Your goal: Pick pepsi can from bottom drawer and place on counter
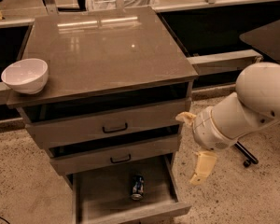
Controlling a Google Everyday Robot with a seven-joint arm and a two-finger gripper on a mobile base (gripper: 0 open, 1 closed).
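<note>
Camera view — tool point(187, 148) open, empty, beside the bottom drawer point(102, 196) — pepsi can point(137, 187) untouched inside.

A small dark-blue can point(137, 187) with white marks sits on the bare floor of the drawer point(99, 197), right of centre and clear of the side walls. A silver end shows at its near side. Whether it stands or lies cannot be told. The shallow grey-brown drawer is pulled out at floor level. Above, the counter point(107, 45) is a glossy, reflective grey-brown slab. The gripper point(189, 148) hangs right of the drawer, fingers spread, holding nothing.
</note>
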